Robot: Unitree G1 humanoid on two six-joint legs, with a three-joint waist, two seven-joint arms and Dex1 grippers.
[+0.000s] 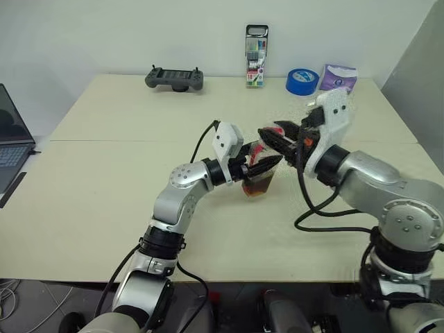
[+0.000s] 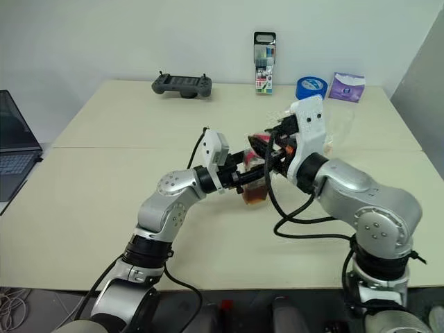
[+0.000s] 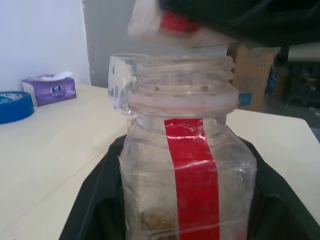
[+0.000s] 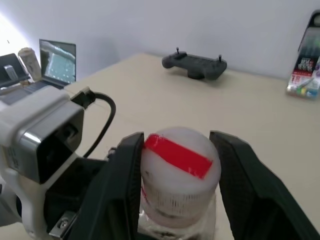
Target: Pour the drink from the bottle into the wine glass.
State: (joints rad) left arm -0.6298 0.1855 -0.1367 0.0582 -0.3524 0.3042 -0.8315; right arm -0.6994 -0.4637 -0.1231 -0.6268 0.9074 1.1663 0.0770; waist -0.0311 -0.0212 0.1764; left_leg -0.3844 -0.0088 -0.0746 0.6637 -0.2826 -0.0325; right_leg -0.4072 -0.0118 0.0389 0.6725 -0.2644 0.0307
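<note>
The left tool (image 1: 267, 166) is clamped on the bottle (image 3: 187, 175), holding it upright above the counter (image 1: 104, 180) between the arms. The cap (image 4: 177, 175) is off, just above the bottle's open top, between the right tool's (image 4: 177, 172) part-open fingers, both gripping it. The glass (image 3: 120, 82) stands just beyond.

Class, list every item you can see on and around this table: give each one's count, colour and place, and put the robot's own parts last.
bottle: one, clear with red strip, mid-table, held by left gripper
cap: one, white with red stripe, just above the bottle, held by right gripper
drink: dark reddish-brown, low in bottle
wine glass: one, clear, behind bottle
controller: one, dark grey, far edge
marker pack: one, upright, far edge
tape roll: one, blue, far right
tissue pack: one, purple, beside tape
laptop: one, dark, left of table
table: one, beige
left gripper: black, shut on bottle
right gripper: black, astride cap
</note>
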